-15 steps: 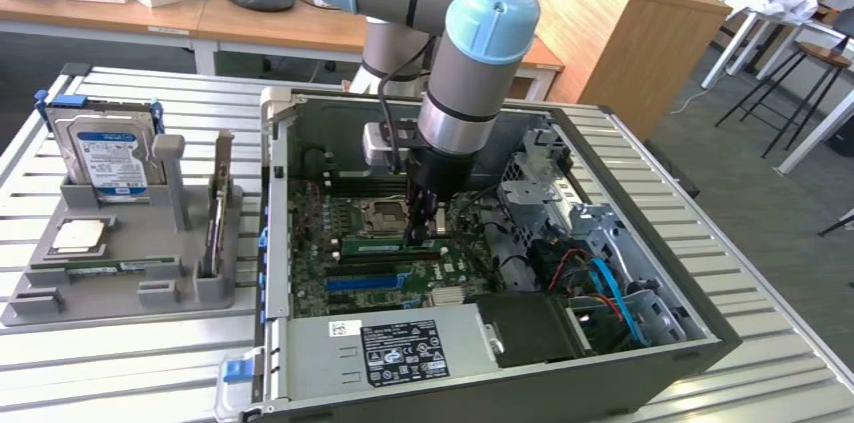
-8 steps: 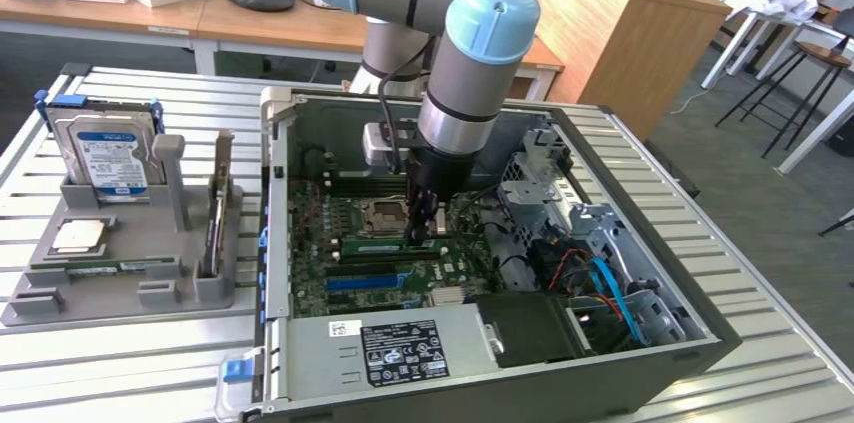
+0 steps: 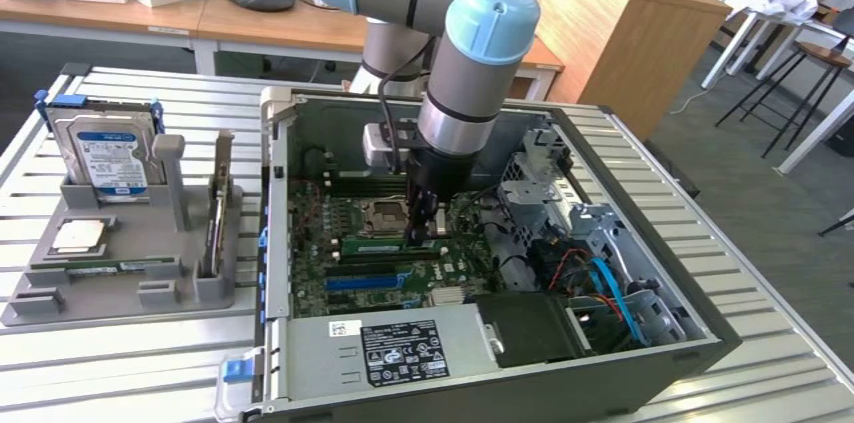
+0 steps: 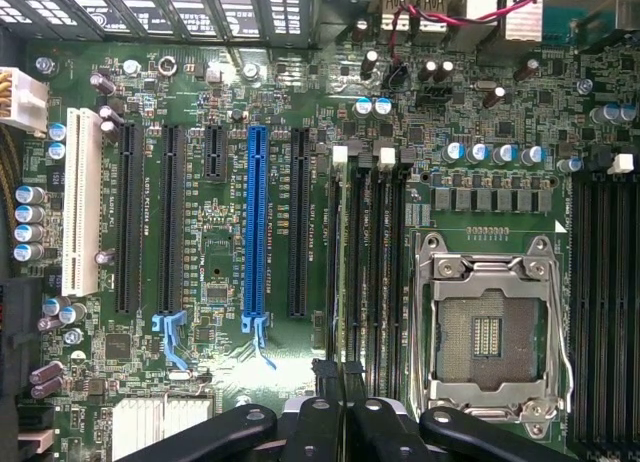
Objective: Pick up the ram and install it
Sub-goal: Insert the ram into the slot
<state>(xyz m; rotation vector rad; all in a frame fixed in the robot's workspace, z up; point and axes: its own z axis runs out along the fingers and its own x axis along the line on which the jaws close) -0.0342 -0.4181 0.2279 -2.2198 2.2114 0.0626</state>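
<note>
The ram (image 3: 384,243) is a thin green stick standing on edge in a memory slot of the motherboard, inside the open PC case (image 3: 674,283). In the wrist view the ram (image 4: 341,262) is a pale green line running along the slot beside the CPU socket (image 4: 490,332). My gripper (image 3: 424,233) reaches straight down into the case and meets the ram at the end towards the exterior view's right. In the wrist view the gripper (image 4: 339,374) is shut. Its black fingertips (image 4: 324,382) are pressed together over that end of the ram.
A grey holder (image 3: 120,295) at the exterior view's left carries a silver hard drive (image 3: 107,158), an upright expansion card (image 3: 218,208), a chip (image 3: 78,235) and a flat green strip (image 3: 100,265). Cables (image 3: 607,278) and a power supply (image 3: 400,348) crowd the case. A blue card slot (image 4: 256,222) lies nearby.
</note>
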